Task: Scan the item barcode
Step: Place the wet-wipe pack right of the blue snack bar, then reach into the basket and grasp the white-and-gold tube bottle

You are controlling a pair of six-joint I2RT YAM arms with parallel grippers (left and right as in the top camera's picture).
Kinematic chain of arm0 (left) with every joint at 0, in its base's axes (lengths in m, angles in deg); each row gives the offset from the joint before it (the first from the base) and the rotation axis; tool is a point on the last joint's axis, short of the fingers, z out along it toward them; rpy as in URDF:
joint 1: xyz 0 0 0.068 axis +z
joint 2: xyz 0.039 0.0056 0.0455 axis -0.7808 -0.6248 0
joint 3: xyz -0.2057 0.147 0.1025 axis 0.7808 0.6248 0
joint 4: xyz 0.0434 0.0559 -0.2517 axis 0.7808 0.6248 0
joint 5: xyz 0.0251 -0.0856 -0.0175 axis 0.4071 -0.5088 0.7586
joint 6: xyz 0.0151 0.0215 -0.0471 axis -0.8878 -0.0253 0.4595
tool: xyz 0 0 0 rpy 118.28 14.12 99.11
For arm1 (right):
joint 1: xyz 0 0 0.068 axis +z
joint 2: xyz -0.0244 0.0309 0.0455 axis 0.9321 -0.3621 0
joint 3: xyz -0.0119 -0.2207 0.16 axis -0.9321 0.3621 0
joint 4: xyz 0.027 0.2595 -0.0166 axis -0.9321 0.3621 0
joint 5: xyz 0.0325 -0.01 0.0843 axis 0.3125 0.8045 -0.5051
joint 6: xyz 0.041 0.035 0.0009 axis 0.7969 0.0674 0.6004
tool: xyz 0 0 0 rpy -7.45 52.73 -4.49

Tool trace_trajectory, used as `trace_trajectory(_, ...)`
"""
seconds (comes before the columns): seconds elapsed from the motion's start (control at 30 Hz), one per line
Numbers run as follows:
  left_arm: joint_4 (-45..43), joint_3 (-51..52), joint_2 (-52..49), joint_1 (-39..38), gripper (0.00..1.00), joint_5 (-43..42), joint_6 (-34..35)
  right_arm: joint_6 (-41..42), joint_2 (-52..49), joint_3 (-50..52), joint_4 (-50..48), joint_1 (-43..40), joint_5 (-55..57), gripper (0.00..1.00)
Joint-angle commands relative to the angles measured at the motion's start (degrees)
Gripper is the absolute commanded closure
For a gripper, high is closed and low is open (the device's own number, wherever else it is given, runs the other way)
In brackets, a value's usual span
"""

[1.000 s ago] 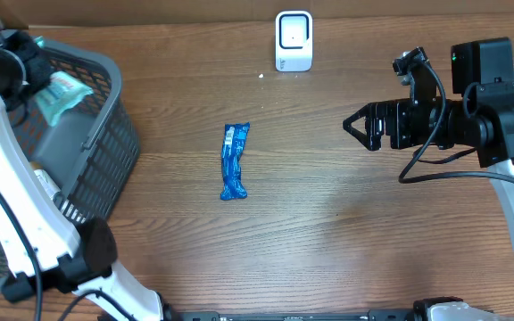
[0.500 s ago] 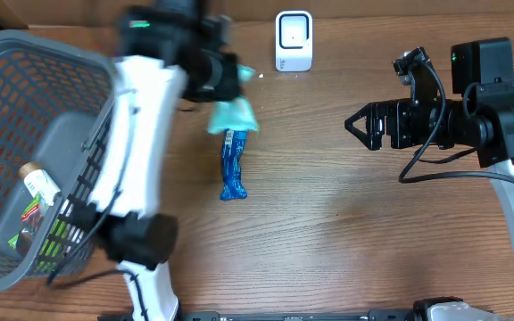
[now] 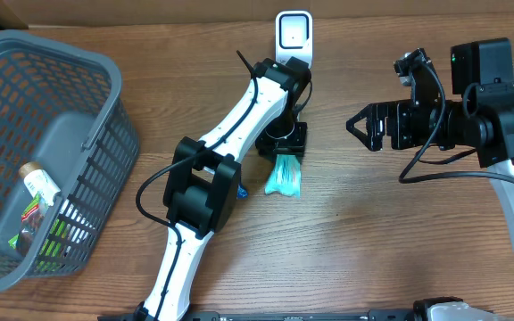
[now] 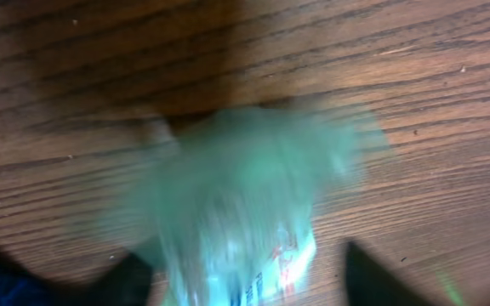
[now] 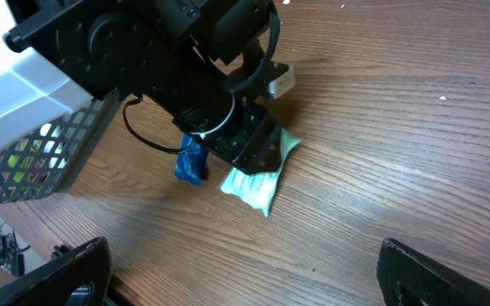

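A teal packet (image 3: 286, 178) lies on the wooden table just right of a blue packet (image 3: 242, 189), which my left arm mostly covers in the overhead view. My left gripper (image 3: 283, 157) hangs straight over the teal packet's far end, jaws open. In the left wrist view the packet (image 4: 253, 195) is a blur between the two dark fingertips (image 4: 373, 274), with a gap on its right side. The white scanner (image 3: 294, 37) stands at the table's far edge. My right gripper (image 3: 357, 125) hovers open to the right, holding nothing. The right wrist view shows the teal packet (image 5: 258, 183) and the blue packet (image 5: 190, 161).
A grey basket (image 3: 105, 134) with a bottle and several packets in it stands at the left. The left arm (image 3: 239, 116) stretches diagonally across the table's middle. The basket's mesh wall (image 5: 49, 161) shows at the left of the right wrist view.
My left arm swung from the basket to the table's middle carrying the teal packet, and its jaws opened. The packet now lies on the table. The right arm stayed still.
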Motion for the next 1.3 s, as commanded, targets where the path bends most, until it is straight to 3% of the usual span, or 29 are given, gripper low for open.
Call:
trace_trajectory(0.0,0.28,-1.20,0.61,1.14,0.20,-0.26,0.94,0.02,0.09,-1.57,-0.39,0.26,0.33,0.00)
trace_trajectory(0.17,6.86,-11.72,1.70,4.42,0.24,0.26,-1.51,0.02,0.09,-1.57,-0.74,0.26,0.33,0.00)
trace_trajectory(0.33,17.92,-34.34,4.55,9.09,0.28,5.09,-3.91,0.02,0.09,-1.57,-0.87,0.26,0.33,0.00)
trace_trajectory(0.6,17.90,-37.62,21.84,17.25,0.27,9.46,-4.48,0.02,0.09,-1.57,-0.96,0.26,0.33,0.00)
trace_trajectory(0.83,17.90,-30.75,38.60,31.95,0.22,15.80,-4.46,0.04,0.09,-1.57,-0.94,0.26,0.28,0.00)
trace_trajectory(0.93,17.90,-19.28,45.66,45.62,0.16,17.79,-4.46,0.04,0.09,-1.57,-0.94,0.26,0.28,0.00)
trace_trajectory(1.13,16.52,-3.87,47.08,64.43,0.20,17.20,-4.66,0.04,0.09,-1.57,-0.94,0.26,0.28,0.00)
trace_trajectory(1.27,9.66,7.76,46.69,70.10,0.21,17.59,-6.45,0.04,0.09,-1.57,-0.92,0.26,0.28,0.00)
